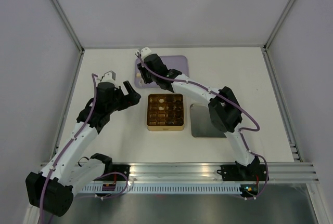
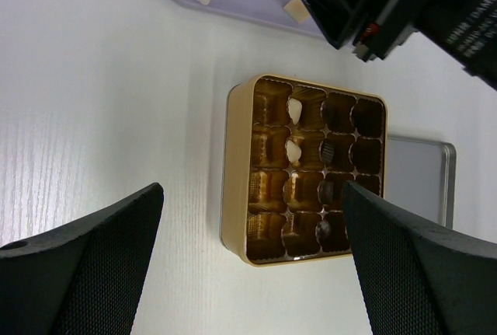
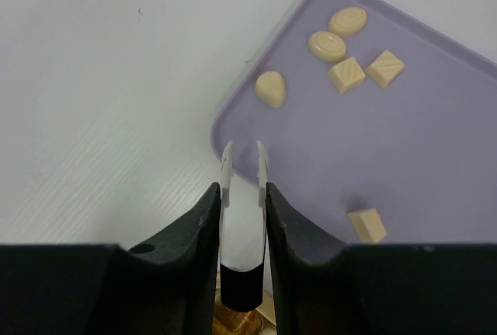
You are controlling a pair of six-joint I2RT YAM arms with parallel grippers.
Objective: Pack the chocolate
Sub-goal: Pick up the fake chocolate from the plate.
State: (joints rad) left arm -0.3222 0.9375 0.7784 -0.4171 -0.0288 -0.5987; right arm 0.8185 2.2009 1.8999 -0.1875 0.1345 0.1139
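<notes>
The chocolate is split between two places. Several pale cream pieces (image 3: 346, 75) lie on the purple tray (image 3: 404, 148), one (image 3: 366, 225) apart from the rest. In the gold gridded tin (image 2: 237, 172) sit two cream pieces (image 2: 295, 109) and three dark ones (image 2: 327, 189). My right gripper (image 3: 241, 195) is shut on metal tweezers (image 3: 242, 168); their tips are slightly apart, empty, over the tray's near-left corner. My left gripper (image 2: 252, 187) is open and empty, hovering left of the tin (image 1: 165, 112).
The tin's grey lid (image 1: 207, 121) lies flat right of the tin. The purple tray (image 1: 179, 60) is at the back centre, under my right gripper (image 1: 141, 60). Grey walls enclose the white table on three sides. My right arm (image 2: 404, 1) crosses behind the tin.
</notes>
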